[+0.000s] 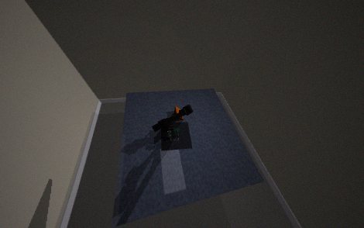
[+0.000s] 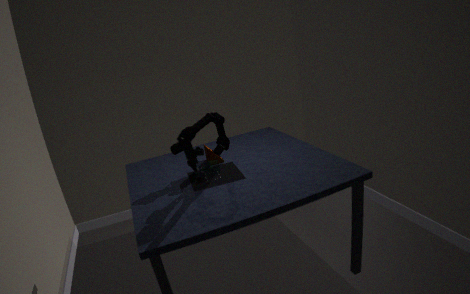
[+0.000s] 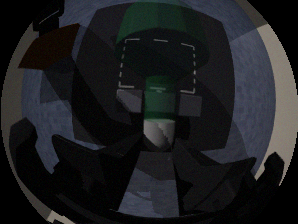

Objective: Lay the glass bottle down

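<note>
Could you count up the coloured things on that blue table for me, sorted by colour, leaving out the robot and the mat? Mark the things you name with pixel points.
Green: 1, the glass bottle [image 3: 161,20]
Orange: 1, the slanted piece [image 1: 178,111] [image 2: 212,154] [image 3: 49,47]
Total: 2
</note>
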{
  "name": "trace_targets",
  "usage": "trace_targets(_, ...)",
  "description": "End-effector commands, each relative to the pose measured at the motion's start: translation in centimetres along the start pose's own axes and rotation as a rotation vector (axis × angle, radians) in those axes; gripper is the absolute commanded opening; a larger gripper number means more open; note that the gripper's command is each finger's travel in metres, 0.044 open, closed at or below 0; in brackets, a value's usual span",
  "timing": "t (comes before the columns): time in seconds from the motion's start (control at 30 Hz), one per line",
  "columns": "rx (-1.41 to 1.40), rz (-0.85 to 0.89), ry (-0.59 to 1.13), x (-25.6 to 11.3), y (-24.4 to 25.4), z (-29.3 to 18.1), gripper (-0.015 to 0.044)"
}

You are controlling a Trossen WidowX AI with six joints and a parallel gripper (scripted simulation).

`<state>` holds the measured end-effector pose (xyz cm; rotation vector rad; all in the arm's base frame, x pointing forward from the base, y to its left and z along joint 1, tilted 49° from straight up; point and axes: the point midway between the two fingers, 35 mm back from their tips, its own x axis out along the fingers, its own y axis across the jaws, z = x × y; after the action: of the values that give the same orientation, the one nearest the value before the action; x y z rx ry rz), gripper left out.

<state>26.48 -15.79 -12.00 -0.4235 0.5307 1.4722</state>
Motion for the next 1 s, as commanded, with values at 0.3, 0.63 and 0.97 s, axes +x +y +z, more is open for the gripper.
trace_targets(0.3,-0.003,-0.003,0.005,0.39,0.11,0.29,0.0123)
trace_targets(0.63,-0.011,-0.010,0.017,0.56,0.15,0.31,0.0123)
trace_targets(0.97,-0.018,-0.016,0.030,0.30,0.05,-0.04,0.0123)
